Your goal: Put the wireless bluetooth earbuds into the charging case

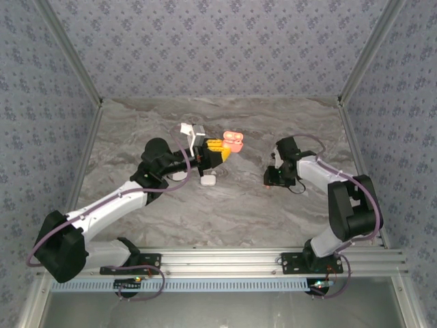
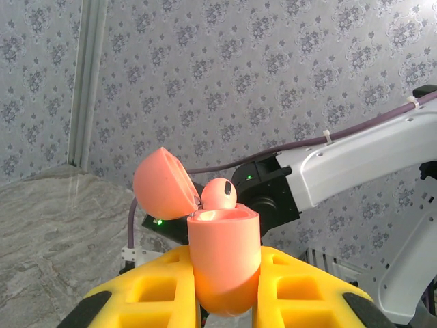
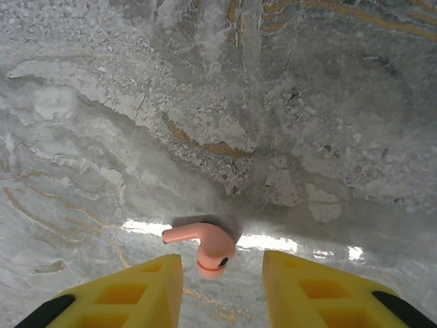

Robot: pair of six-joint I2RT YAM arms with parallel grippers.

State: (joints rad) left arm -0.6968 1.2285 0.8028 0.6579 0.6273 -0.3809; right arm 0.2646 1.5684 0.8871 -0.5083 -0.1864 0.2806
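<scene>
My left gripper point(image 2: 225, 301) is shut on the salmon-pink charging case point(image 2: 224, 260) and holds it upright above the table. The case's lid point(image 2: 162, 183) is flipped open to the left, and one pink earbud point(image 2: 220, 194) sits in a slot with its head sticking out. From above, the case point(image 1: 233, 141) is at the tip of the left gripper point(image 1: 218, 147). My right gripper point(image 3: 222, 273) points down at the marble table, jaws apart. A second pink earbud point(image 3: 205, 244) lies flat between the yellow fingertips point(image 3: 147, 280), stem pointing left, with a gap on each side.
A closed white case point(image 1: 193, 131) lies below the left gripper, and another white case point(image 1: 207, 180) lies under the left arm's wrist. The right gripper point(image 1: 275, 180) is low over the table point(image 1: 225, 212), right of centre. Patterned walls enclose the table.
</scene>
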